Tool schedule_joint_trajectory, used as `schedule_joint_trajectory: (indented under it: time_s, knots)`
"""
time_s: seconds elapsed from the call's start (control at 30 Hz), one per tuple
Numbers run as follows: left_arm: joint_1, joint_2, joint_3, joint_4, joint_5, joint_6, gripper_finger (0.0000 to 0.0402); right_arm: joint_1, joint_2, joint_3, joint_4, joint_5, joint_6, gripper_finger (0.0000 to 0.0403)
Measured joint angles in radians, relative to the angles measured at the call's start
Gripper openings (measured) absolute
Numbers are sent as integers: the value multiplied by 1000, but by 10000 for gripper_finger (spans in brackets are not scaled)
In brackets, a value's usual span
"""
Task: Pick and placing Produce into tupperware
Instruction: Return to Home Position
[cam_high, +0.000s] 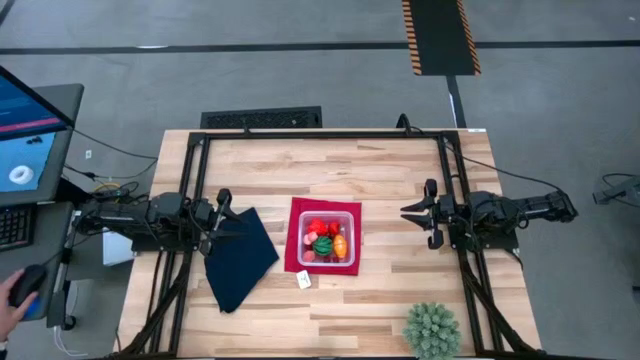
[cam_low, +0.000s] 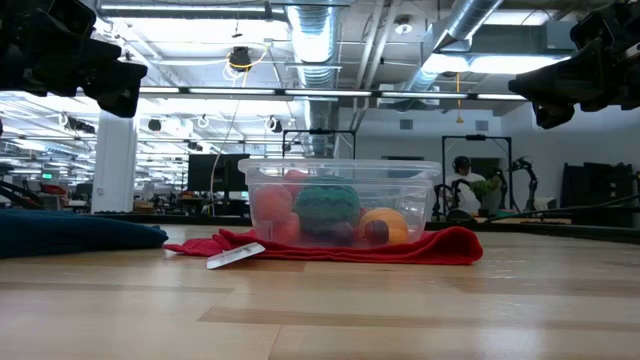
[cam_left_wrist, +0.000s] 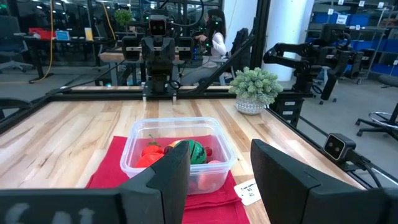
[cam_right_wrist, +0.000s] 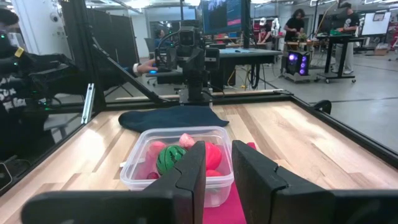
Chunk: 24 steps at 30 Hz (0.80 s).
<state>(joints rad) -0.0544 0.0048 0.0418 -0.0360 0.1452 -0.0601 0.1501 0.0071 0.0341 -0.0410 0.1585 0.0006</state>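
The clear square tupperware (cam_high: 345, 214) stands on a red mat (cam_high: 296, 240) at the table's middle. The produce lies inside it: red pieces (cam_high: 321, 228), a green striped ball (cam_high: 323, 243) and an orange piece (cam_high: 341, 244). The low view shows the tupperware (cam_low: 340, 172) with the green ball (cam_low: 326, 203) and the orange piece (cam_low: 383, 226) inside. My left gripper (cam_high: 230, 217) (cam_left_wrist: 219, 155) hangs open to the left of the tupperware, raised above the navy cloth. My right gripper (cam_high: 408, 212) (cam_right_wrist: 218, 152) hovers to its right, open by a narrow gap. Both point at the tupperware.
A dark navy cloth (cam_high: 240, 258) lies left of the mat, under my left gripper. A white tag (cam_high: 304, 280) lies at the mat's near edge. A spiky green plant ball (cam_high: 432, 330) sits at the near right corner. A person's hand (cam_high: 15, 295) rests off the table's left.
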Motion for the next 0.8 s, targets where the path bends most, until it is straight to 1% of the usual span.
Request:
schedule_joint_trajectory:
  time_s: [0.8]
  knots:
    - [0, 0, 0, 0, 0, 3, 160, 0, 0, 0, 0, 0, 0, 102]
